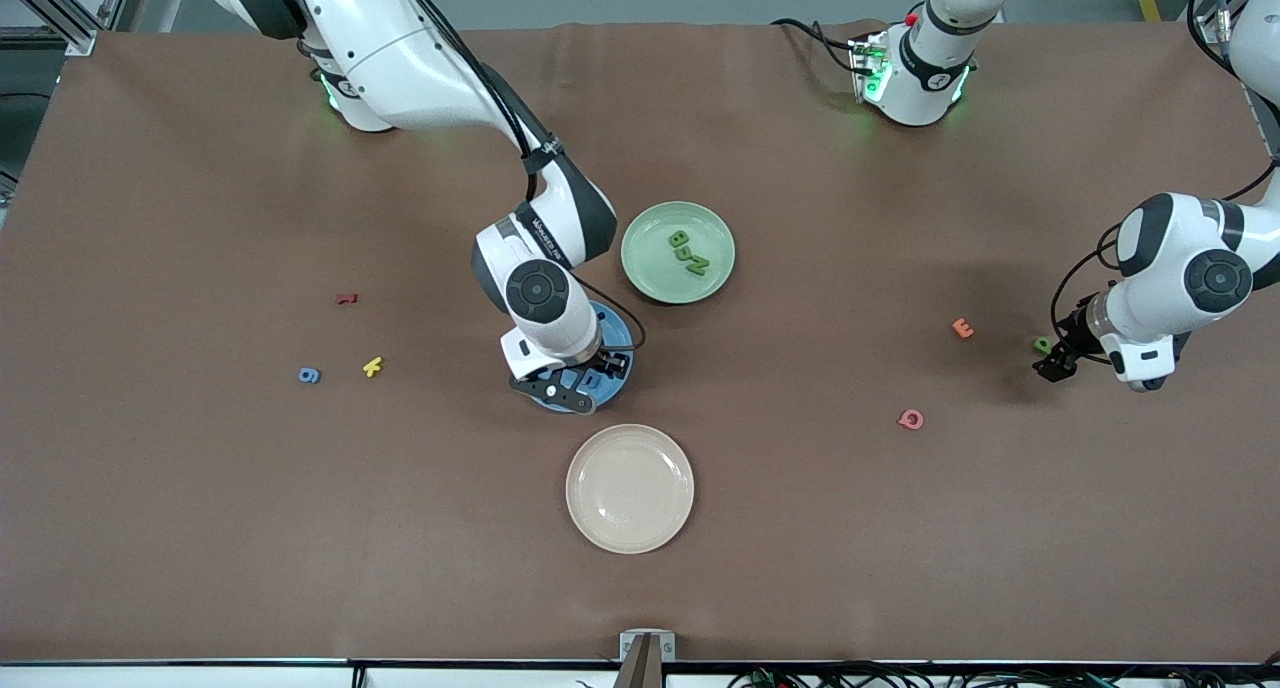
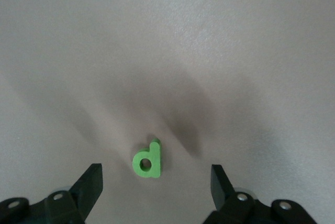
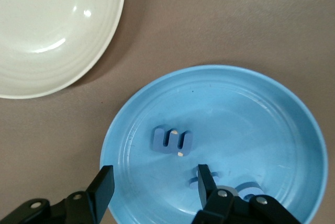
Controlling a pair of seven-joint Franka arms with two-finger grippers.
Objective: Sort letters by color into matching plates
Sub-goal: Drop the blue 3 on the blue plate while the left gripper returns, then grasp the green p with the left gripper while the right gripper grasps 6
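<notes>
The blue plate [image 1: 612, 330] lies mid-table, mostly under my right gripper [image 1: 580, 386], which is open and empty just over it. In the right wrist view the blue plate [image 3: 261, 114] holds a blue letter [image 3: 172, 140] and two more blue pieces [image 3: 246, 186] partly hidden by a finger. The pale green plate [image 1: 678, 252] holds three green letters [image 1: 688, 251]. A blue letter [image 1: 309, 375] lies toward the right arm's end. My left gripper [image 1: 1052, 363] is open, low over a green letter [image 1: 1042, 345], seen in the left wrist view [image 2: 148, 162] just ahead of the open fingers.
A cream-beige plate [image 1: 629, 488] lies nearer the front camera than the blue plate. Loose letters on the brown table: red [image 1: 346, 298], yellow [image 1: 372, 367], orange [image 1: 962, 329] and pink [image 1: 910, 419].
</notes>
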